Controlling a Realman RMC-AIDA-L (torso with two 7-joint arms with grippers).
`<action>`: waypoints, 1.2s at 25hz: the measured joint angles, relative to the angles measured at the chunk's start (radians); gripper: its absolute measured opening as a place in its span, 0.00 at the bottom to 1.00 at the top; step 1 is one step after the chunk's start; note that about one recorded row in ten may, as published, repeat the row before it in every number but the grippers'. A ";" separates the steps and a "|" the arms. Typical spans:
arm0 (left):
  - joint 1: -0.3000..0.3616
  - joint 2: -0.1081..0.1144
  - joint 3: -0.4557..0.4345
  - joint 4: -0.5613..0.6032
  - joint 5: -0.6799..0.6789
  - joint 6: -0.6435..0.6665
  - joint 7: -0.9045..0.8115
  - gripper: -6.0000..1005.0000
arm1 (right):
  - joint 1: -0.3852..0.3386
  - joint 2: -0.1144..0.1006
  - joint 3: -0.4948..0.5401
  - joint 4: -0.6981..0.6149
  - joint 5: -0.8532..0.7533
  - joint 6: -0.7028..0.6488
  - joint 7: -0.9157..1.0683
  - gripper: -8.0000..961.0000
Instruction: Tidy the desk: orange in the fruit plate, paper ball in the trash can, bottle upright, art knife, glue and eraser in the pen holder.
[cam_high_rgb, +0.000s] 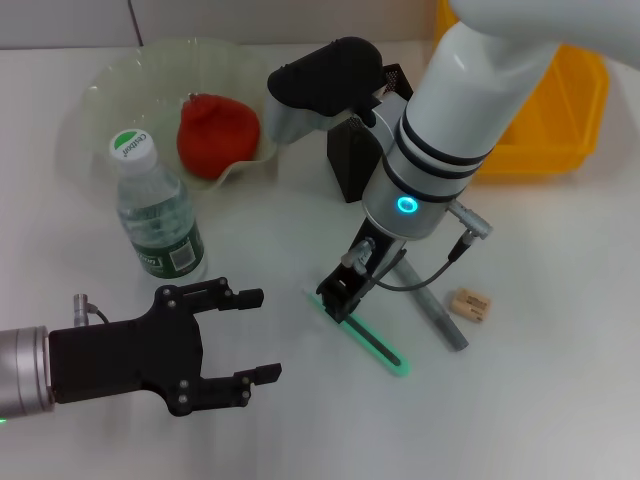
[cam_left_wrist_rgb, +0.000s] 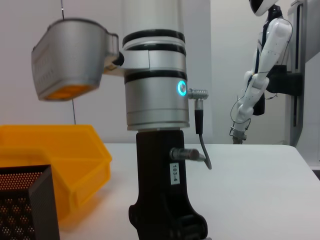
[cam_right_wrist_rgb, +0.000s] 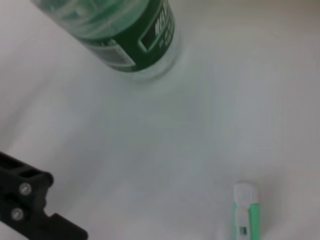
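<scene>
1 bottle (cam_high_rgb: 155, 205) | 1 orange (cam_high_rgb: 216, 135) | 1 eraser (cam_high_rgb: 469, 304) | 1 art knife (cam_high_rgb: 362, 336)

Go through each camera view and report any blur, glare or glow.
Head view: sharp, evenly lit; teal ring light glows on the right arm, soft shadows under the bottle. Left wrist view: crisp, same ring light glowing. Right wrist view: soft focus, bottle label and green art knife blurred.

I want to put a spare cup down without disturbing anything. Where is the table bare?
Bare table lies right of the eraser, below the yellow bin, and along the near edge right of the left gripper. The middle is crowded: right gripper over the green art knife, beside the grey glue stick, bottle and fruit plate.
</scene>
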 joint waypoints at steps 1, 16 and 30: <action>-0.001 0.000 0.000 0.000 0.000 0.001 0.000 0.74 | -0.006 -0.001 0.005 -0.009 -0.005 -0.004 0.000 0.05; -0.011 0.000 0.000 0.000 0.000 0.008 -0.003 0.74 | 0.015 0.003 -0.010 0.024 -0.035 -0.003 0.000 0.35; -0.010 0.000 0.000 -0.003 0.000 0.008 -0.001 0.74 | 0.020 0.003 -0.091 0.007 -0.017 0.008 0.000 0.35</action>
